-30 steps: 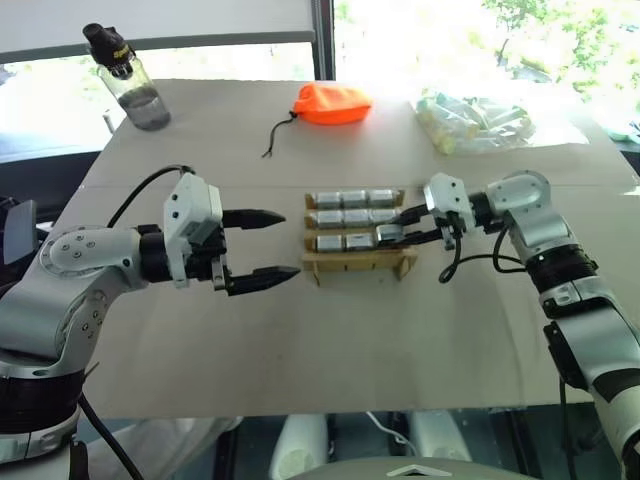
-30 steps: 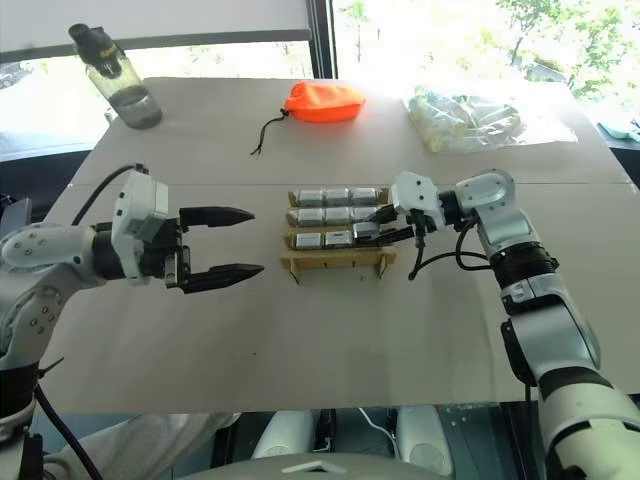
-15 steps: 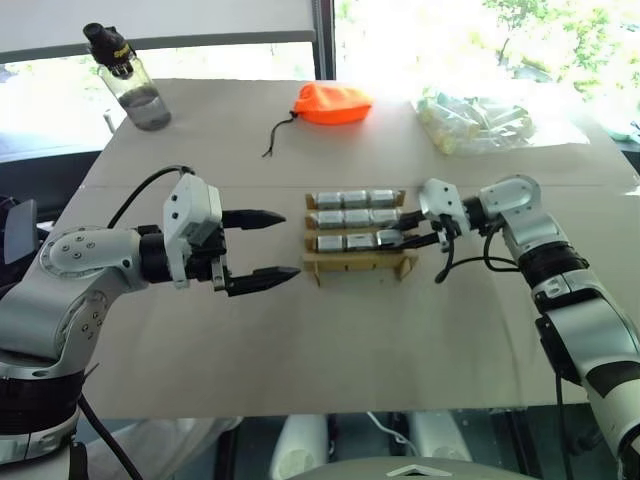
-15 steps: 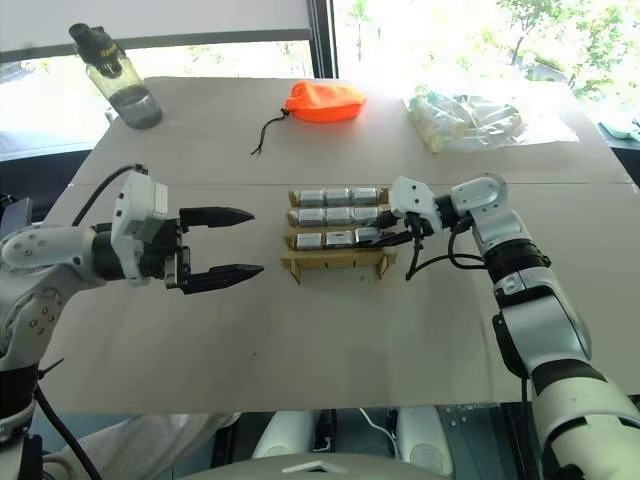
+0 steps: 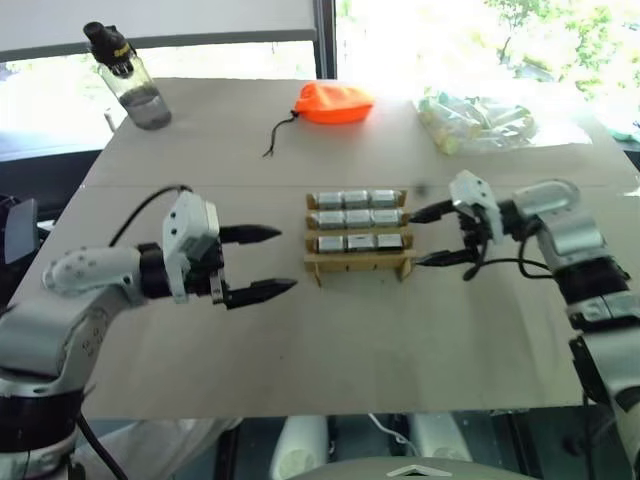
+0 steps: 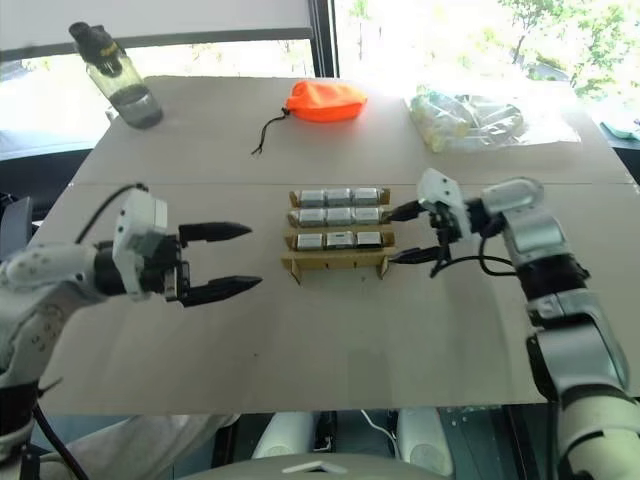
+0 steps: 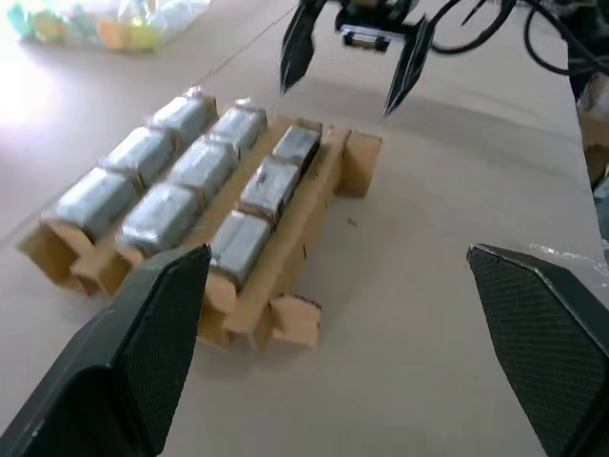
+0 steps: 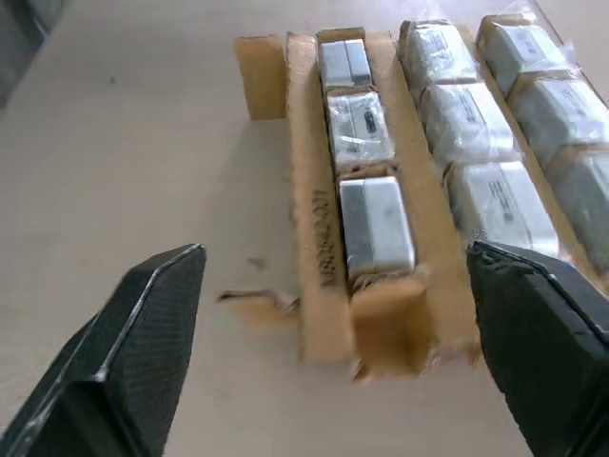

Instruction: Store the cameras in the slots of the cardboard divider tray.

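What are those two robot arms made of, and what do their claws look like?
Both arms have rounded silver-grey shells with black joints and loose black cables. The left gripper and right gripper each have a white boxy block carrying two black, pointed, tapering fingers with a fine textured surface.

I read this as an office or lab test space, not a home. Plain tan table (image 5: 300, 330) set against large windows (image 5: 200, 20) with a dark frame post (image 5: 322, 40), bright greenery outside. A roller blind hangs partly down on the left pane. Loose personal items sit along the far edge: a water bottle (image 5: 128, 80), an orange drawstring pouch (image 5: 334, 102), a clear bag (image 5: 478, 120) of pale pieces.
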